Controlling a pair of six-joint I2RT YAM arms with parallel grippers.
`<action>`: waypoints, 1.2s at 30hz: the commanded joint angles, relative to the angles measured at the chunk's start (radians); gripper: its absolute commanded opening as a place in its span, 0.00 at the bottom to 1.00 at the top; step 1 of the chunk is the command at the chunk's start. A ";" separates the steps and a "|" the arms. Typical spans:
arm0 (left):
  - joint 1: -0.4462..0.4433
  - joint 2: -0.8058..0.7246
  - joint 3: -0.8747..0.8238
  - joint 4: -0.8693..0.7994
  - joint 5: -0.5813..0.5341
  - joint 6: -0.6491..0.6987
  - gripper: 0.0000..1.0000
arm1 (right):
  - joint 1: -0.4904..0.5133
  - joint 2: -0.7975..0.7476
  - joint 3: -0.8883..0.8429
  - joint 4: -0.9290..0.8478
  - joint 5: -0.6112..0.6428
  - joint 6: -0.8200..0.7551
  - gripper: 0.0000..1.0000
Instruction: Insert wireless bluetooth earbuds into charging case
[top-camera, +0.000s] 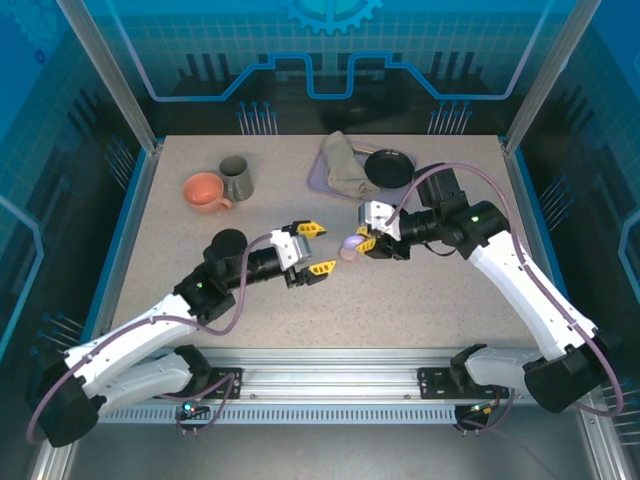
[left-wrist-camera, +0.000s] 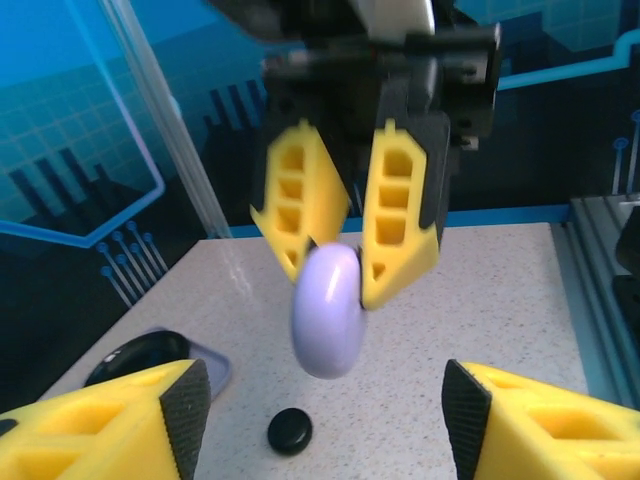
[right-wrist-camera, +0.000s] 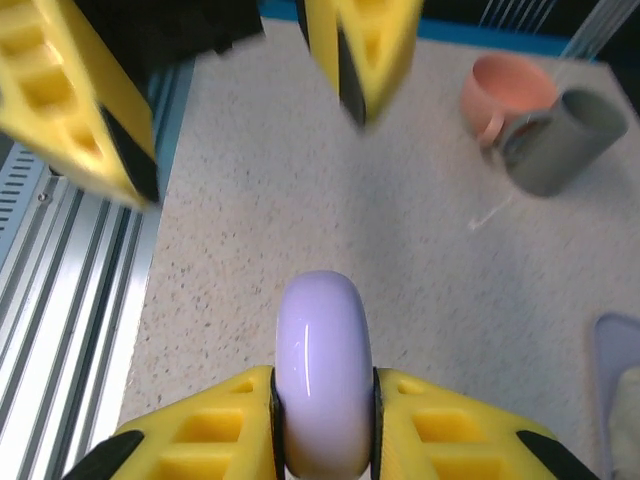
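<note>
A lilac round charging case (top-camera: 350, 245) hangs edge-on above the table, closed as far as I can see. My right gripper (top-camera: 364, 241) is shut on its flat faces (right-wrist-camera: 322, 370). Facing it from the left, my left gripper (top-camera: 317, 249) stands open with nothing between its fingers. In the left wrist view the lilac case (left-wrist-camera: 327, 310) hangs from the right gripper (left-wrist-camera: 335, 280) just beyond my open left gripper (left-wrist-camera: 325, 410). The left gripper's fingers (right-wrist-camera: 120, 150) show blurred at the top of the right wrist view. The earbuds are out of view.
A small black round case (left-wrist-camera: 290, 431) lies on the table under the lilac one. At the back stand a salmon cup (top-camera: 205, 192) and a grey mug (top-camera: 236, 178). Further right is a lilac tray (top-camera: 322, 172) with a folded cloth (top-camera: 345, 165) and a black dish (top-camera: 388, 167).
</note>
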 joint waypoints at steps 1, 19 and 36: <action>-0.002 -0.078 -0.026 -0.026 -0.091 0.026 0.67 | 0.008 0.045 -0.065 0.020 0.069 0.091 0.25; -0.002 -0.163 -0.026 -0.091 -0.123 0.051 0.68 | 0.171 0.651 0.129 -0.226 0.219 0.078 0.26; -0.001 -0.145 -0.017 -0.099 -0.112 0.059 0.66 | 0.175 0.863 0.240 -0.305 0.229 0.076 0.38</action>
